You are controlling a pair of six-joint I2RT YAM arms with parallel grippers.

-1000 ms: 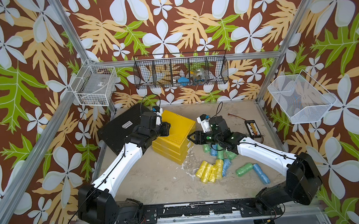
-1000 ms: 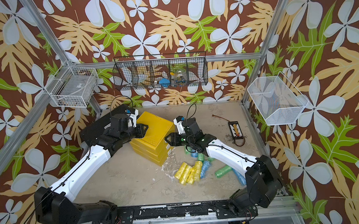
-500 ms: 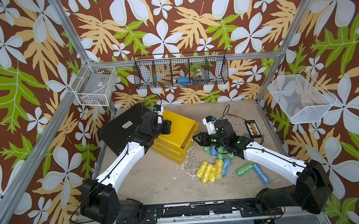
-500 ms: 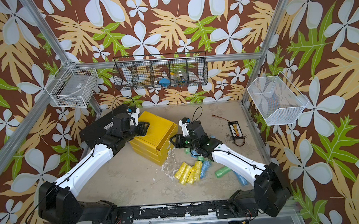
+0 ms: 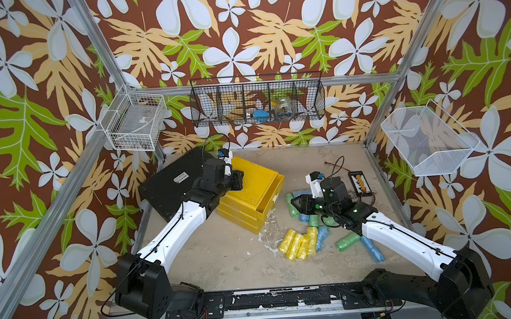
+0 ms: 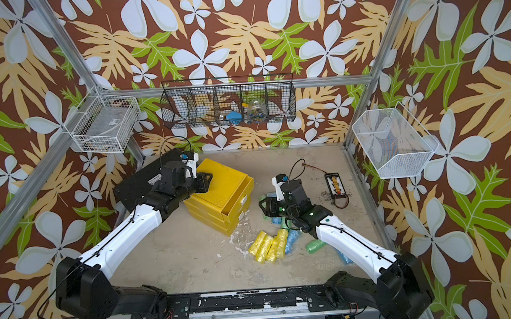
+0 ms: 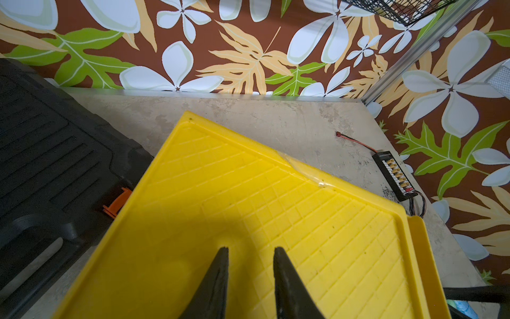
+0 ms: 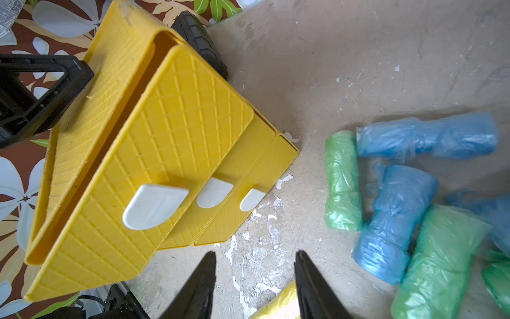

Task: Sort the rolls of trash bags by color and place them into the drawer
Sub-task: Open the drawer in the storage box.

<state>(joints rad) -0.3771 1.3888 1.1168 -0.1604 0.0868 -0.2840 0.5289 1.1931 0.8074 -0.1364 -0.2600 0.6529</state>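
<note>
I see my left gripper set on the chest, whose top drawer stands pulled out. My right gripper hangs well above the green and blue rolls. The yellow rolls lie bunched nearer me.

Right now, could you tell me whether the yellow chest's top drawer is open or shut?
Open, partly pulled out: the top drawer juts forward of the lower drawers, with a dark gap behind its front.
</note>
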